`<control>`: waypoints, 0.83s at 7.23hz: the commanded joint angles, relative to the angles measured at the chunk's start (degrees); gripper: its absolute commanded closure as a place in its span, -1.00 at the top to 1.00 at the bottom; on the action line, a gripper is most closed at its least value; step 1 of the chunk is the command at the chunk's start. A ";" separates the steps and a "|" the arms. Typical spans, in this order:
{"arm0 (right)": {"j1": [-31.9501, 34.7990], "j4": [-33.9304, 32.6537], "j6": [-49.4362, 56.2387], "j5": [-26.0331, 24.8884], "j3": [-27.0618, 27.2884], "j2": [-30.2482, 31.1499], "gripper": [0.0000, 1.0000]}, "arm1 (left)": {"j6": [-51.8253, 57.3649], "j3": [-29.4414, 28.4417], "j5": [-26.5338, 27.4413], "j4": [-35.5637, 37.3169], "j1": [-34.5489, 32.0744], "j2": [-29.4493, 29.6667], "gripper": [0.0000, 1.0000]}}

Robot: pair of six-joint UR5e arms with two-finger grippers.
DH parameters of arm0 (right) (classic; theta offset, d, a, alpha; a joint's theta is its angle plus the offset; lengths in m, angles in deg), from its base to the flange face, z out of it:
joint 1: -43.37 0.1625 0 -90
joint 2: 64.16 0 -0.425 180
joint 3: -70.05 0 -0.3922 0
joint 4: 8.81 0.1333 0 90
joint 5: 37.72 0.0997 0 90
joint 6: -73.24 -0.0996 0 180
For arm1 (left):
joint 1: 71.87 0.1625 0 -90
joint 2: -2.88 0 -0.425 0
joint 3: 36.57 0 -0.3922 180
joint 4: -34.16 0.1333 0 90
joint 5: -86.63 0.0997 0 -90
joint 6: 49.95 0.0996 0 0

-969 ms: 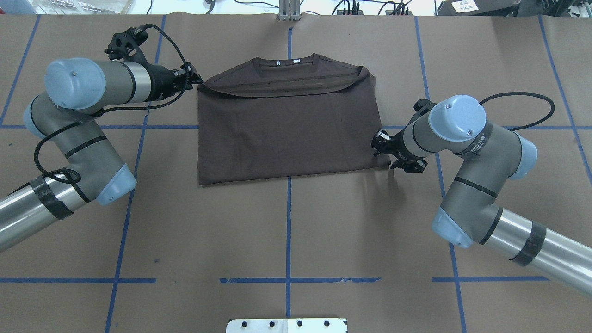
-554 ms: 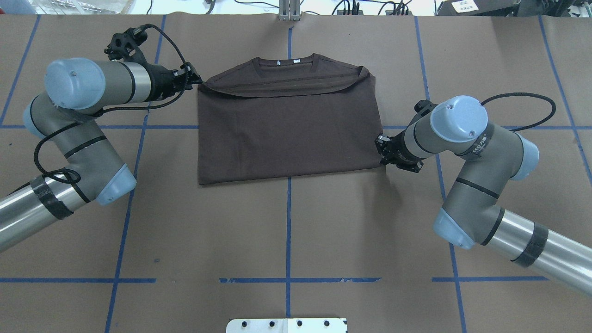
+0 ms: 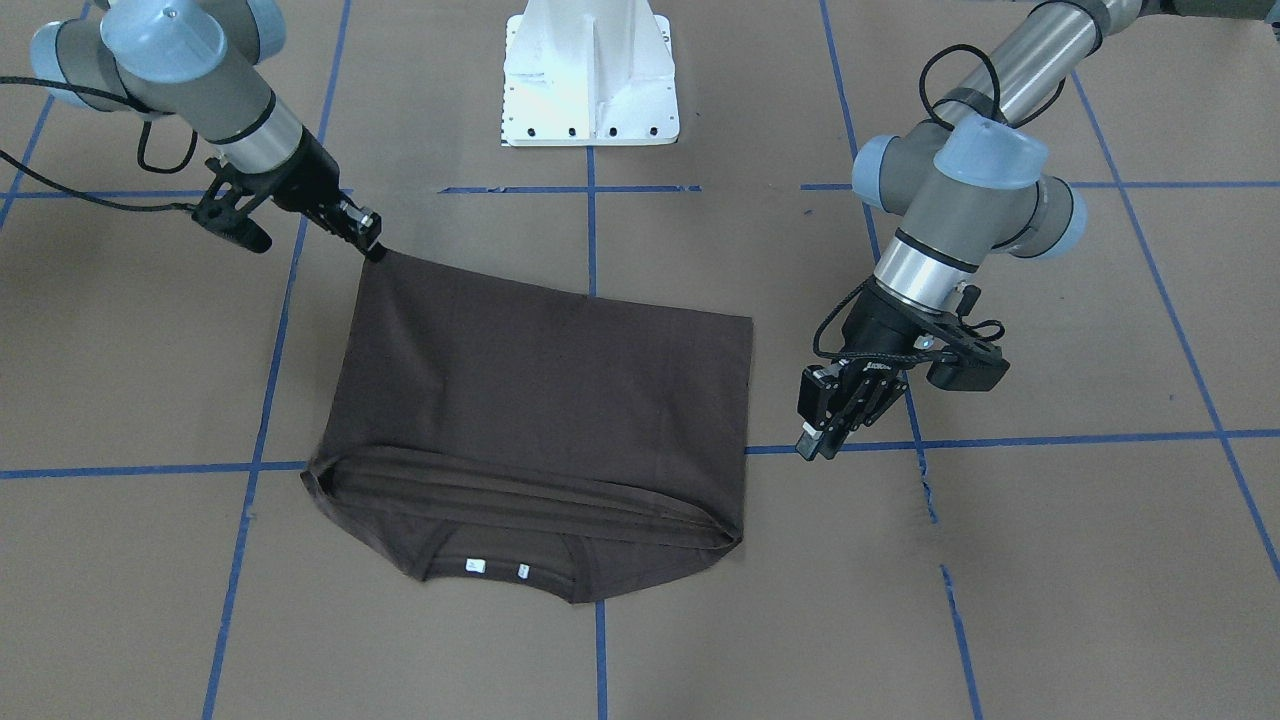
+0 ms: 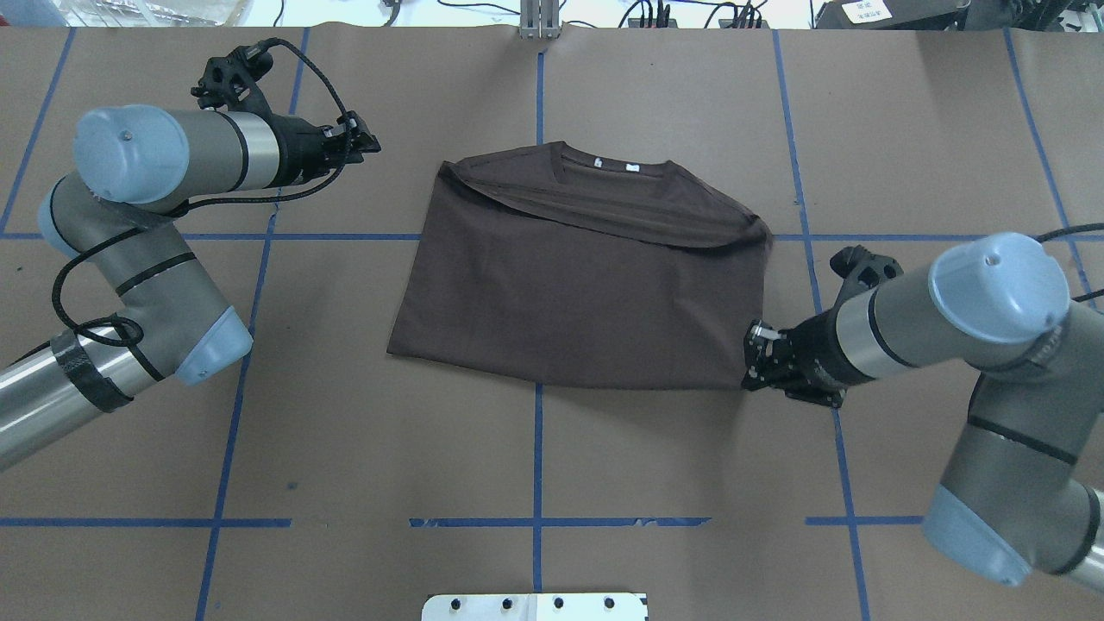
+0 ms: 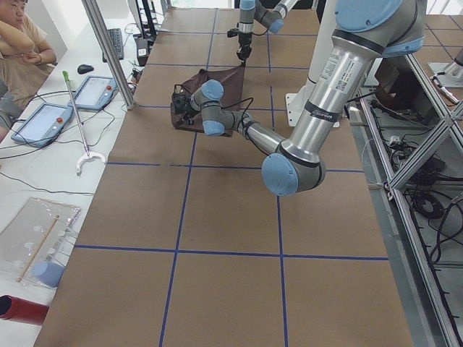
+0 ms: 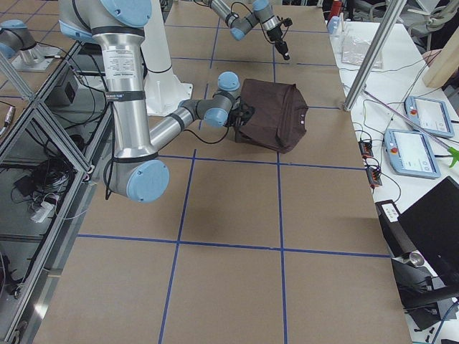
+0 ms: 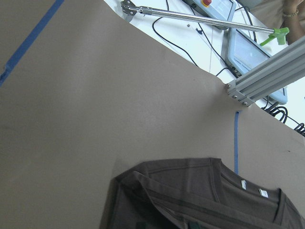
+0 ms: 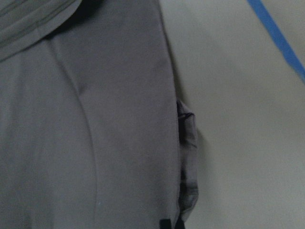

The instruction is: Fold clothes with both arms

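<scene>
The dark brown T-shirt [image 4: 578,302] lies folded in half on the table, skewed, its collar and white tags [image 4: 614,164] at the far edge. My right gripper [image 4: 749,366] is shut on the shirt's near right corner; in the front-facing view this gripper [image 3: 375,250] pinches that corner. My left gripper [image 4: 369,142] hangs open well left of the shirt's far left corner and touches no cloth; the front-facing view shows it [image 3: 812,447] apart from the shirt [image 3: 540,400]. The left wrist view shows the collar end [image 7: 200,195]; the right wrist view shows cloth [image 8: 95,119] close up.
Brown paper with blue tape lines [image 4: 538,448] covers the table. The white pedestal base [image 3: 590,70] stands at the robot's edge. An aluminium post [image 4: 539,21] rises at the far edge. A desk with tablets [image 5: 43,119] and a seated person [image 5: 18,36] lie beyond.
The left gripper stayed open and nearly in place. The right gripper pulled its corner right and toward the robot, sliding and skewing the shirt.
</scene>
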 commanded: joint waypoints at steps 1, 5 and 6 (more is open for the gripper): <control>-12.56 -0.06 -2.86 2.70 6.98 3.90 -1.00 | 0.11 0.43 -0.09 -0.03 0.35 0.07 -0.26; -20.17 0.21 -2.51 2.28 8.22 6.20 0.98 | -4.97 5.76 -7.25 2.34 7.29 -2.02 0.30; -18.08 -0.05 -2.42 1.66 9.44 6.28 1.00 | -8.91 11.01 -8.42 5.82 10.60 -4.82 0.30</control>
